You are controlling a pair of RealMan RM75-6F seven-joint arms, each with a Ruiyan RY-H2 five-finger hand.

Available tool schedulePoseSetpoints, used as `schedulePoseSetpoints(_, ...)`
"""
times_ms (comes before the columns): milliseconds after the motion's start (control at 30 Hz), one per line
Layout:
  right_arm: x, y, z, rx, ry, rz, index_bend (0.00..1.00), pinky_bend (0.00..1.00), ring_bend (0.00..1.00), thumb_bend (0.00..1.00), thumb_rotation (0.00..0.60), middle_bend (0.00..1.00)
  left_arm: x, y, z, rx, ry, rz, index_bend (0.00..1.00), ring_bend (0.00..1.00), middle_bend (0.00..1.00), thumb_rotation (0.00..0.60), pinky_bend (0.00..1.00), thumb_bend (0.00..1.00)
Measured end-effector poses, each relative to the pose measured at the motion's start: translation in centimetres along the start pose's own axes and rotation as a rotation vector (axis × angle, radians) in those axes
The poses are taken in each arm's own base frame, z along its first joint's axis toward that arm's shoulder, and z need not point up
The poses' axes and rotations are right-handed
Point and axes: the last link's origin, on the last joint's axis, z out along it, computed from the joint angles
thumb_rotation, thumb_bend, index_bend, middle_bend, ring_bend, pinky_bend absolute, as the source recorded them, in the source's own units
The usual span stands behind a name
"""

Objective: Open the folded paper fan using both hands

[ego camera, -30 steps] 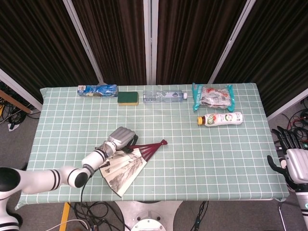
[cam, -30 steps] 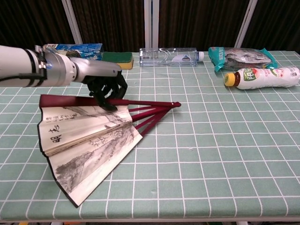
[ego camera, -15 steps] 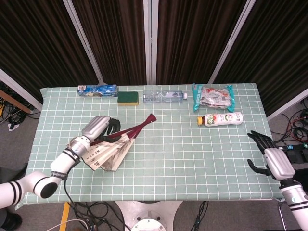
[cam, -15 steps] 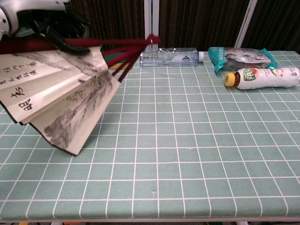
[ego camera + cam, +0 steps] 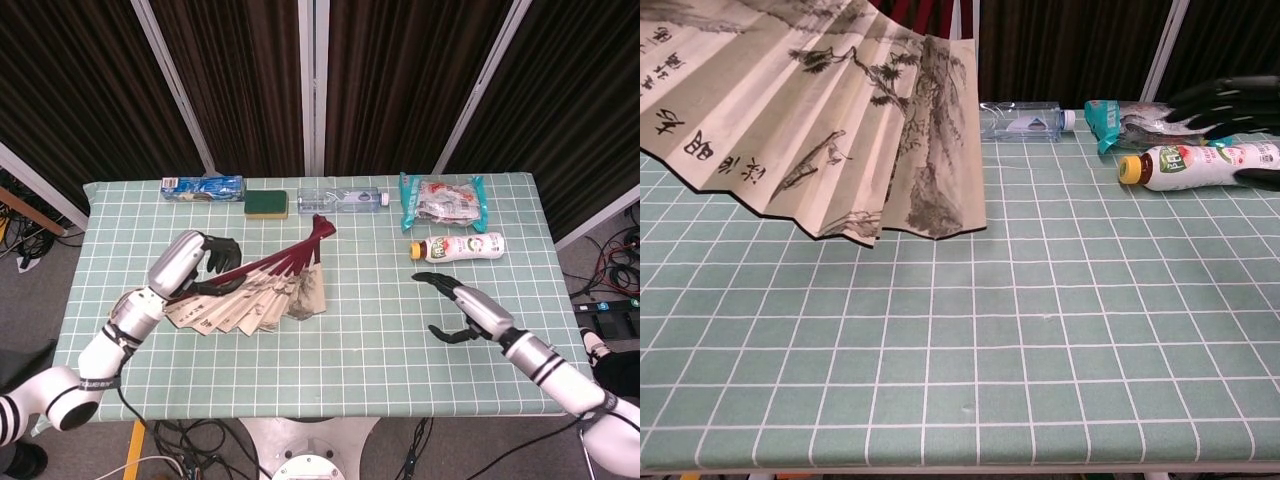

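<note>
Raised higher than before, paper fan [image 5: 255, 300] is spreading its inked beige pleats above the table's [image 5: 380, 330] left half, left hand [image 5: 195, 268] gripping its red ribs, right hand [image 5: 462, 308] approaching with fingers apart, chest view alone resolving painted trees

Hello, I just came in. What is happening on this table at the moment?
The robot is opening a paper fan. Its left hand holds the fan near the dark red ribs, lifted off the green checked table, and the fan is partly spread. The right hand is open over the table, apart from the fan and not touching it. At the far side lie a yogurt bottle, a snack bag, a clear bottle and a sponge.
</note>
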Motion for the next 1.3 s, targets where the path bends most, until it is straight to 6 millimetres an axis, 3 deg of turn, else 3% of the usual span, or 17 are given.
schedulePoseSetpoints(233,-1.1,-3.3,6.6,0.058,-0.071,0.086,0.09,0.00,0.00,0.30,0.600,0.06,-0.5,1.1,0.3,-0.050,0.001,0.020,0.64,0.71,0.73,0.600,0.75,0.39)
schedulePoseSetpoints(533,-2.1,-7.1,11.8,0.085,-0.143,0.127,0.09,0.00,0.00,0.30,0.600,0.07,-0.6,2.5,0.6,-0.104,-0.008,0.039,0.64,0.71,0.73,0.600,0.75,0.39)
schedulePoseSetpoints(767,-2.8,-8.9,13.6,0.094,-0.190,0.138,0.12,0.00,0.00,0.34,0.600,0.11,-0.8,2.8,0.7,-0.119,-0.012,0.043,0.64,0.71,0.73,0.600,0.75,0.39)
schedulePoseSetpoints(900,-3.0,-9.5,14.0,0.096,-0.210,0.143,0.17,0.00,0.00,0.41,0.600,0.13,-0.9,2.9,0.8,-0.121,-0.016,0.044,0.64,0.71,0.73,0.600,0.74,0.39)
schedulePoseSetpoints(1067,-3.2,-9.7,14.5,0.097,-0.218,0.145,0.29,0.00,0.00,0.55,0.600,0.15,-0.9,2.9,0.9,-0.125,-0.019,0.043,0.64,0.71,0.73,0.600,0.74,0.39)
schedulePoseSetpoints(1300,-3.3,-9.8,15.0,0.099,-0.214,0.144,0.48,0.00,0.00,0.63,0.600,0.20,-0.9,2.6,0.8,-0.118,-0.024,0.059,0.64,0.71,0.73,0.600,0.74,0.39)
